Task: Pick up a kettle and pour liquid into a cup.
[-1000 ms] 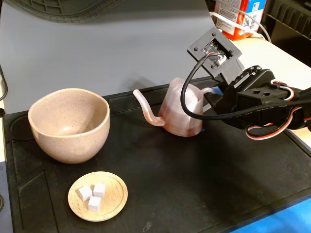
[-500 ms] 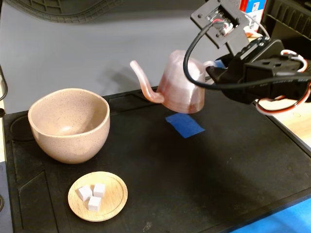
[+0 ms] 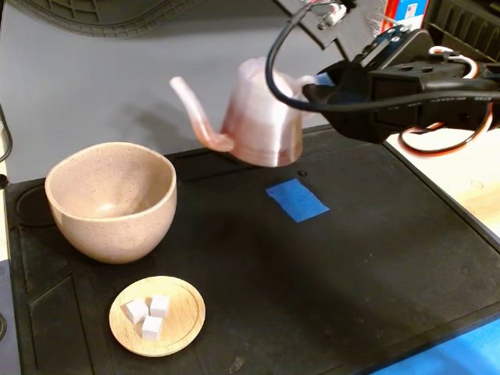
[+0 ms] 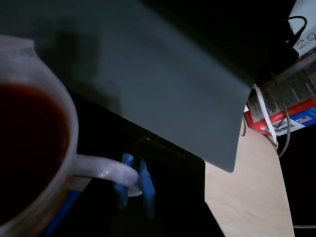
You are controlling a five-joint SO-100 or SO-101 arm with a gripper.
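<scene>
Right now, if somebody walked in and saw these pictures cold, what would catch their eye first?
Most striking is the pinkish ribbed kettle hanging in mid-air above the black mat, held by its loop handle in the arm's blue-tipped fingers, spout aimed left in the fixed view. The wrist view looks down into it at dark red liquid. Lower left sit the big speckled beige cup and a wooden dish with three white cubes.

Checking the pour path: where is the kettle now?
In the fixed view the kettle hangs off the mat, held by the gripper, right of the cup, above the blue tape.
</scene>
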